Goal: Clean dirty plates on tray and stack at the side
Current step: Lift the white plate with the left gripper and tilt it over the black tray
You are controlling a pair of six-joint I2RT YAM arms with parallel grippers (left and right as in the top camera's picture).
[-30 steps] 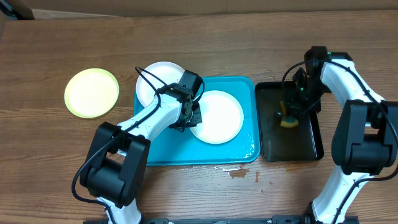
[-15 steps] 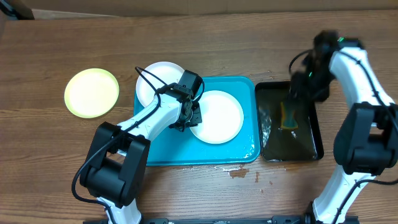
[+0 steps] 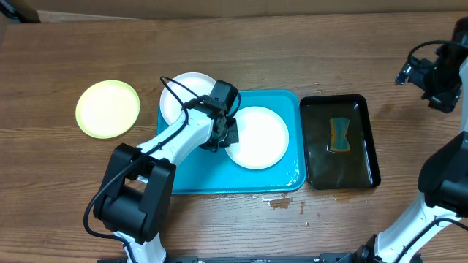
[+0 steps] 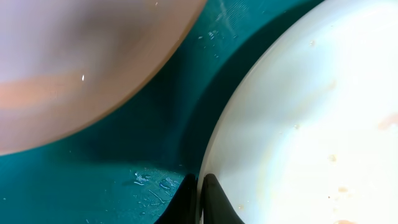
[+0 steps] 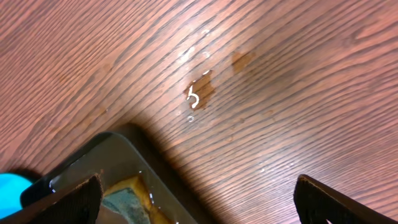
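A white plate (image 3: 257, 137) lies on the turquoise tray (image 3: 197, 175). My left gripper (image 3: 225, 139) is shut on its left rim. In the left wrist view the black fingertips (image 4: 211, 198) pinch that rim, with the plate (image 4: 305, 118) to the right and the wet tray (image 4: 112, 168) to the left. A second white plate (image 3: 184, 95) overlaps the tray's far left corner. A pale yellow-green plate (image 3: 108, 108) sits on the table to the left. My right gripper (image 3: 431, 77) hangs open at the far right, over bare wood; its fingers (image 5: 68, 199) stand wide apart.
A narrow black tray (image 3: 365, 157) holding water stands right of the turquoise one, with a yellow-and-green sponge (image 3: 339, 135) lying in it. Small wet spots (image 3: 281, 202) mark the table near the front, and one spot (image 5: 199, 93) shows under the right wrist.
My right gripper opened, left the sponge in the black tray and swung up and to the right. My left gripper closed on the plate's rim; the plate shifted slightly.
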